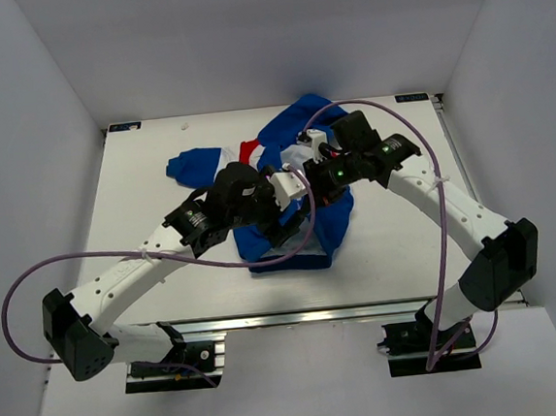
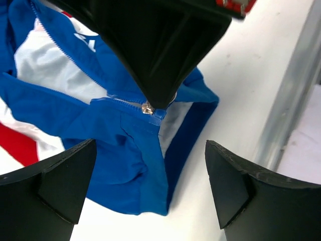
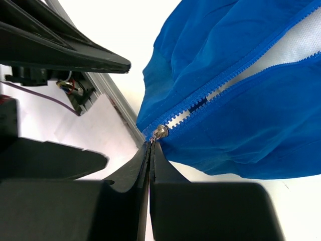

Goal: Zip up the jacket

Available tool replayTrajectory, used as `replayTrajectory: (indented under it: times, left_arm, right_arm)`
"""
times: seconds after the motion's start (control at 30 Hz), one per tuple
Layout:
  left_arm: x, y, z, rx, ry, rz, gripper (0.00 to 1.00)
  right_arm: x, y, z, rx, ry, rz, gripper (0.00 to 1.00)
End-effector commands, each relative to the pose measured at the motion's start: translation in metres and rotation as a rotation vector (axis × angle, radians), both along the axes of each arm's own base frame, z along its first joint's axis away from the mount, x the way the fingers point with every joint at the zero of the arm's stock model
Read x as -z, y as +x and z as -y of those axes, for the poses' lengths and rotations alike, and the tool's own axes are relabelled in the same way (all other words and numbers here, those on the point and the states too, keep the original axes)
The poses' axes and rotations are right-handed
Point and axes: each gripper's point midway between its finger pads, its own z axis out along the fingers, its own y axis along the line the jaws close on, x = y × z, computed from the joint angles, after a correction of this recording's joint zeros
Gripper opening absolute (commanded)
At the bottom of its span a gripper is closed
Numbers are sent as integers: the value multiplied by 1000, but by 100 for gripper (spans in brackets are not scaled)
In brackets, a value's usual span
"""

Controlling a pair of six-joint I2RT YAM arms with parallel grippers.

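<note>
Blue fabric of the jacket (image 1: 300, 240) is spread mid table (image 1: 139, 181), hem (image 1: 292, 260) toward the near edge. Its zipper pull (image 3: 160, 132) is pinched tight by the right gripper (image 3: 151, 146), ready for dragging up. The left gripper (image 2: 150, 146) is held wide apart above the hem, probably to pin it.

The jacket (image 1: 336, 224) lies on the table (image 1: 139, 181), slightly right of centre.

White table (image 1: 139, 181); blue jacket (image 1: 295, 124) lies crumpled, centre-back.
</note>
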Motion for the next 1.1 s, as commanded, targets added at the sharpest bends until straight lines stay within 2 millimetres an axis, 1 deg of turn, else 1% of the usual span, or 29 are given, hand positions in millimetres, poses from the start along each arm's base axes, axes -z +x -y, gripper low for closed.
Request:
replayTrajectory:
  times: [0.0,0.17,0.27,0.4,0.53,0.7,0.77,0.8,0.9,0.97,1.0,1.07]
  left_arm:
    - [-17,5,0,30,17,105,98]
    - [-5,1,6,66,42,113,98]
    - [-4,11,5,21,54,147,98]
    - [-4,18,9,13,51,182,97]
    - [4,30,8,-21,97,204,93]
    - [17,40,14,-35,153,180,84]
    - [17,39,18,-21,143,180,77]
    - [15,39,18,-21,134,186,67]
    - [7,35,21,-2,101,205,45]
    - [3,29,24,39,79,212,35]
    - [2,28,25,48,73,214,24]
    - [-3,22,26,74,52,219,14]
  right_arm:
    - [-25,-3,-5,3,46,-34,0]
    - [-29,2,-7,23,49,-47,0]
    - [-34,2,-9,16,64,-56,0]
    - [-38,2,-11,18,76,-64,0]
    - [-42,0,-11,9,97,-75,0]
    - [-46,-1,-13,2,121,-93,0]
    - [-44,0,-12,10,120,-100,0]
    - [-44,0,-12,9,120,-102,0]
    - [-41,3,-11,21,110,-103,0]
    - [-38,5,-10,32,100,-106,0]
    - [-37,8,-8,40,93,-97,0]
    - [-34,12,-7,55,76,-92,0]
